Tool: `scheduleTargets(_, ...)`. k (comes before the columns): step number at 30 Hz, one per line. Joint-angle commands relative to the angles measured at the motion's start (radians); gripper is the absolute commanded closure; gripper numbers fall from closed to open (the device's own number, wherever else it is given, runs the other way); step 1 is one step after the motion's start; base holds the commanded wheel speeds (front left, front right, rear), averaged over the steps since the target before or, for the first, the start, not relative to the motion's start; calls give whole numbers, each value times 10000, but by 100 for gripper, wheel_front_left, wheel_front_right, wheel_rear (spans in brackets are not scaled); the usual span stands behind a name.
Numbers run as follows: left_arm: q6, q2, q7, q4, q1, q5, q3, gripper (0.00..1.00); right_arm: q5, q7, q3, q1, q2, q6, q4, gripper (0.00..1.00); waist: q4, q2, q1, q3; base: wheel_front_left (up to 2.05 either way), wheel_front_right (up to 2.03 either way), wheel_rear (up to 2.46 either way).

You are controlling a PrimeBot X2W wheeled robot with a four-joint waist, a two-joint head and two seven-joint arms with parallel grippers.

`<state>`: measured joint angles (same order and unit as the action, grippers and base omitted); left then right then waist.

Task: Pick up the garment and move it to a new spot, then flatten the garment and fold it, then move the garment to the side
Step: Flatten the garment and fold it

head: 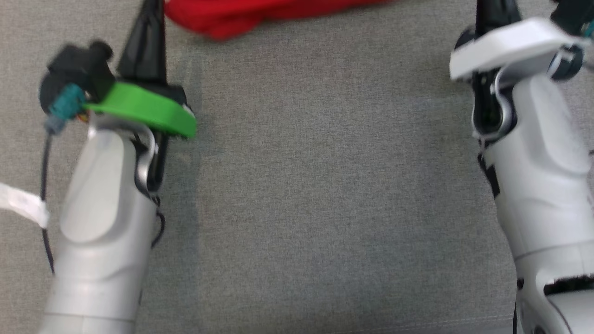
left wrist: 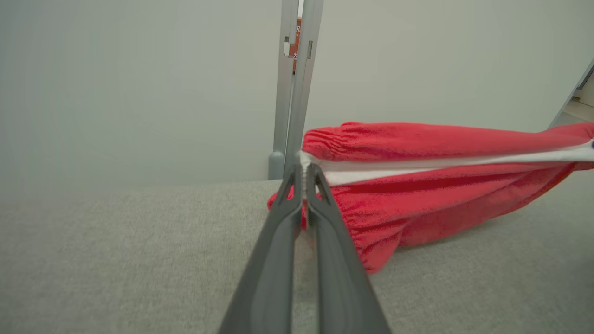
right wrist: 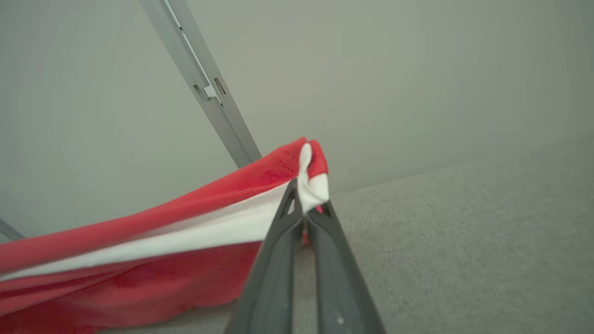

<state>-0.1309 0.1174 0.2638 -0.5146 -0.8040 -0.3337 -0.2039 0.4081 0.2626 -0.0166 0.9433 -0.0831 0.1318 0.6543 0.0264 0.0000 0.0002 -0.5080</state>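
The garment (left wrist: pixel 431 185) is red with a white band along its edge. It hangs stretched between my two grippers above the grey cloth surface (head: pixel 315 185), its lower fold sagging onto it. My left gripper (left wrist: pixel 304 172) is shut on the garment's one end at the white band. My right gripper (right wrist: pixel 302 204) is shut on the other end (right wrist: pixel 185 241), pinching the white band. In the head view the garment (head: pixel 241 16) lies at the top edge, between the left fingers (head: pixel 148 41) and the right fingers (head: pixel 494 14).
A pale wall rises behind the surface, with a grey metal post (left wrist: pixel 294 83) standing against it. A white tag (head: pixel 23 204) lies at the left edge of the head view. The grey surface spreads wide between my forearms.
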Motion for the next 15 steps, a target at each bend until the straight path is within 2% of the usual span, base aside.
scheduleTargets(1,22,-38,4,17,536,-212,92,100,317,27,-32,-597,-152,-23,152,100,-1,0,-2,175,0,0,0)
scheduleTargets(9,21,-487,4,-149,3664,-588,128,100,2020,24,-864,-3604,-309,-24,409,100,191,0,-2,1611,0,0,0)
scheduleTargets(15,20,-588,4,-59,5192,-865,262,100,2731,14,-1280,-5052,-352,-26,250,100,255,0,-2,2928,0,0,0)
